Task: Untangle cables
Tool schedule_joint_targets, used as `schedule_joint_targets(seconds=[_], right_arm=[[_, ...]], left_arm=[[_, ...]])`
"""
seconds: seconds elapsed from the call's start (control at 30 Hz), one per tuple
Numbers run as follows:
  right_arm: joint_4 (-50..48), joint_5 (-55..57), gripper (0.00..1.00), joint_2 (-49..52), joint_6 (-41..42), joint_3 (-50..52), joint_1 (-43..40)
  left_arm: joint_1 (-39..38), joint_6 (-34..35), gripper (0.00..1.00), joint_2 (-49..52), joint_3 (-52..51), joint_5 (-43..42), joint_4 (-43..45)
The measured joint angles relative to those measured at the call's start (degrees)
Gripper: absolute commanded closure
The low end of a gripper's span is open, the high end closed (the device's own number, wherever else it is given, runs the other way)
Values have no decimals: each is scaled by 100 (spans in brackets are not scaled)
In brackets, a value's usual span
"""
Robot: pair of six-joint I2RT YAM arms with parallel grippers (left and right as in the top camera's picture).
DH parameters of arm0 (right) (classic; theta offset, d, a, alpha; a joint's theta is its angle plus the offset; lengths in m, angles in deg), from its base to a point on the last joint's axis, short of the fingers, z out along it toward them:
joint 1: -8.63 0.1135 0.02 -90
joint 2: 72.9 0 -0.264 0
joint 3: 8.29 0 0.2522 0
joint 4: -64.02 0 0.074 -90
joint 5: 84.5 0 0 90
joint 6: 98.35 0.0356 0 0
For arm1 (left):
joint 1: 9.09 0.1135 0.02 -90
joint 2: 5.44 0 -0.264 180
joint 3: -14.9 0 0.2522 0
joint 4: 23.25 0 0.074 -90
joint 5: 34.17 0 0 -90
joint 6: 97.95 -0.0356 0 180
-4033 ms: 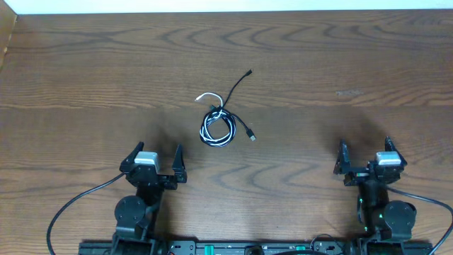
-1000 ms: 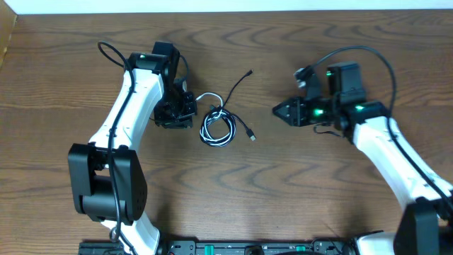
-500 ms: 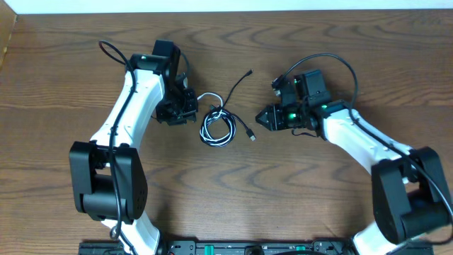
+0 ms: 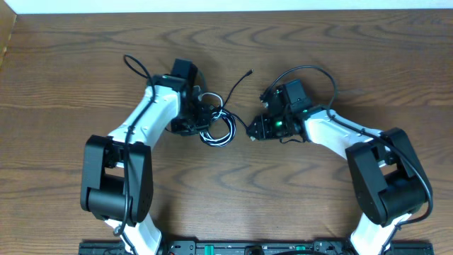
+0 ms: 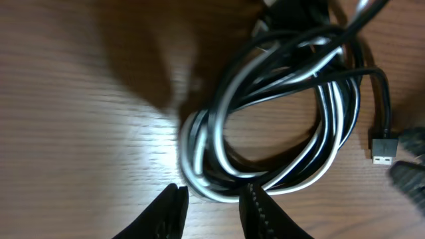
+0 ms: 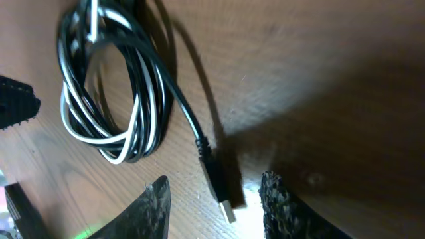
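A black cable (image 5: 385,106) and a white cable (image 5: 187,146) lie wound together in one coil at the middle of the wooden table (image 4: 85,57). The left gripper (image 5: 214,202), at the coil's left side, has its jaws parted above the coil's edge. Just right of the coil, the right gripper (image 6: 212,192) stands spread around the black cable's plug (image 6: 214,174), which touches neither finger.

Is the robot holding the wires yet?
No, nothing is held. The left gripper stands open at the coiled cables, the right gripper open around the black plug.
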Motion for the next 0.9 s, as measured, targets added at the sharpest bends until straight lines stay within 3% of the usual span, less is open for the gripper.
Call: schedule_joint_targets(seconds=[0.33,0.53,0.63,0.9], right_arm=[[-20,236,73,2,153,0,284],[-17,313,87,2,208,0,293],[-17,334,99,2,201,0,293],[-15,334,99,2,234,0,293]], left_arm=[[-214,114,64,4,-514,11,564],[-212,120,64,4,-623,131,656],[-210,125,63,4,-671,179,734],[-210,111,69,4,-682,181,811]])
